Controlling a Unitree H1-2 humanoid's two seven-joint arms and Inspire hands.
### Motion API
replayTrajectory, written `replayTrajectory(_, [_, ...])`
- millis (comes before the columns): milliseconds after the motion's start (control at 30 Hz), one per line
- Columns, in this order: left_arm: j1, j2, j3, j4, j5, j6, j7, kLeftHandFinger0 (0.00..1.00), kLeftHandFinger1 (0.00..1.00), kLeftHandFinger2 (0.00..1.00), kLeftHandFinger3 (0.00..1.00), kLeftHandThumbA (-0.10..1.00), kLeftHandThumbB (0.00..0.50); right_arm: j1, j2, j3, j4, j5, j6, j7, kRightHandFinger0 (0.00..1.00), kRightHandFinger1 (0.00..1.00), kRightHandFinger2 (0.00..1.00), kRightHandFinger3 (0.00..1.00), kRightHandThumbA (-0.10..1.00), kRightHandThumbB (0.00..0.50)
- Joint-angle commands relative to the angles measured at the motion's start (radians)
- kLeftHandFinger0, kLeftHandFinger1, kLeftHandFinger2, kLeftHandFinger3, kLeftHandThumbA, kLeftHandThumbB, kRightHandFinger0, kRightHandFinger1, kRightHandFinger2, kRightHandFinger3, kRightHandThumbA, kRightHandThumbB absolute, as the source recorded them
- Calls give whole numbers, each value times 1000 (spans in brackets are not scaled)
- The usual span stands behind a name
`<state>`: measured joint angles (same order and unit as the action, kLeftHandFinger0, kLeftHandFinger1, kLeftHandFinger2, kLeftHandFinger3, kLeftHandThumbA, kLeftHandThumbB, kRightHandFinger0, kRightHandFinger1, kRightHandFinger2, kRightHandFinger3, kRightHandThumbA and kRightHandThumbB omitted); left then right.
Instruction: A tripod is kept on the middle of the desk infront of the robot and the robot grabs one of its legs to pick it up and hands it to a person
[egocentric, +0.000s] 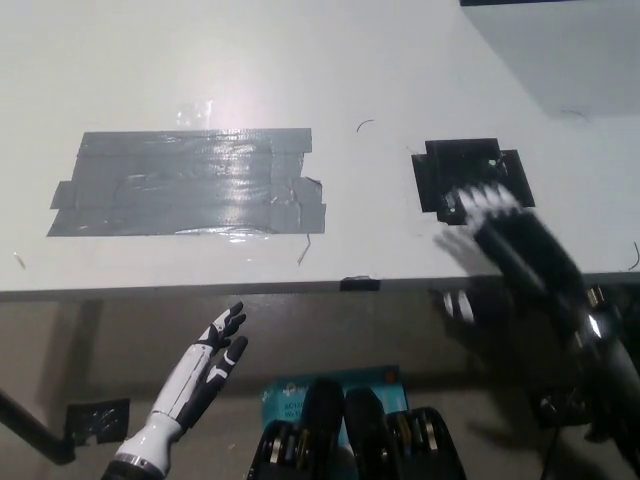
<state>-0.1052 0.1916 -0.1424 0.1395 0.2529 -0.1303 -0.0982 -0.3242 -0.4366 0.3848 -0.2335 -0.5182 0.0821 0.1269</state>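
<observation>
No tripod shows in the head view now. My black right hand (505, 235) is blurred with motion over the desk's front right edge, fingers spread and holding nothing, just below a black patch (470, 170) on the desk. My white left hand (205, 365) rests open below the desk's front edge at the lower left, holding nothing.
A grey tape patch (185, 182) covers the left middle of the white desk (330, 60). A small black clip (360, 284) sits on the desk's front edge. A blue item (290, 390) lies on the floor below.
</observation>
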Motion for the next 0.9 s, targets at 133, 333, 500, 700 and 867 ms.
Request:
replayTrajectory(133, [28,10,-3,-25,-13,-75,3,1000,1000,1000,1000,1000,110,313,65,-194,-348,546,-46,-25,1000,1000,1000,1000,1000,364])
replayTrajectory(333, [47,-2,-7,-40,-9,-69,9,1000,1000,1000,1000,1000,113,283,254,-238,1,599,-125,-33,1000,1000,1000,1000,1000,292])
replayTrajectory(500, [25,3,11,-52,-4,-79,27,1000,1000,1000,1000,1000,143,257,332,-257,143,628,-109,31,1000,1000,1000,1000,1000,119])
replayTrajectory(700, [20,-2,18,-59,-5,-82,36,1000,1000,1000,1000,1000,140,264,341,-268,152,639,-95,81,1000,1000,1000,1000,1000,131])
replayTrajectory(867, [2,-5,25,-49,-9,-94,38,1000,1000,1000,1000,1000,127,248,340,-269,162,627,-106,102,1000,1000,1000,1000,1000,140])
